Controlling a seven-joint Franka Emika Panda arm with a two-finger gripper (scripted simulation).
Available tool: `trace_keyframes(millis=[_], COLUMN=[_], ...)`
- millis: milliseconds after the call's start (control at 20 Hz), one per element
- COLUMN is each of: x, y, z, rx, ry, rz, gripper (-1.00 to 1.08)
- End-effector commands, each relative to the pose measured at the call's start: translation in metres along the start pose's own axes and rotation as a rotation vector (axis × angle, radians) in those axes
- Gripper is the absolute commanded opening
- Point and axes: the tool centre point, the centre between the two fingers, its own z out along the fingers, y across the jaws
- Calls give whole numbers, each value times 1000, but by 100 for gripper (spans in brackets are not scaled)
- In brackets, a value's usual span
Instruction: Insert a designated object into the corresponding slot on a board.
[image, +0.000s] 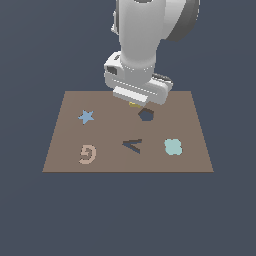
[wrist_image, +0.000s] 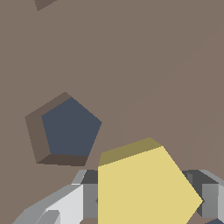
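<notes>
The brown board (image: 65, 150) lies flat on a plain dark blue-grey ground (image: 30, 215) that fills the rest of the exterior view. In the board there is a dark pentagon slot (image: 145, 115), and it holds nothing; a dark A-shaped cutout (image: 133, 145) lies at about 7 o'clock from it. A light blue star (image: 86, 117), a teal four-lobed piece (image: 173, 147) and a pale pink spiral piece (image: 88, 154) lie on the board, well apart. The white arm (image: 145, 35) comes down over the far edge. Its gripper (wrist_image: 146, 197) is clenched on the yellow pentagon block (wrist_image: 144, 188), which hangs just beside the slot (wrist_image: 68, 129), at about 11 o'clock from it in the exterior view, not inside it.
</notes>
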Motion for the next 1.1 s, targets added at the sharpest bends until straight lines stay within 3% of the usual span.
trace_keyframes(millis=[0,650,1050], x=[0,8,17], y=[-6,-37,-49], z=[0,-2,-3], rx=[0,1,0], ry=[0,0,-1], rz=[95,578,807], gripper=[-100,-100,-100])
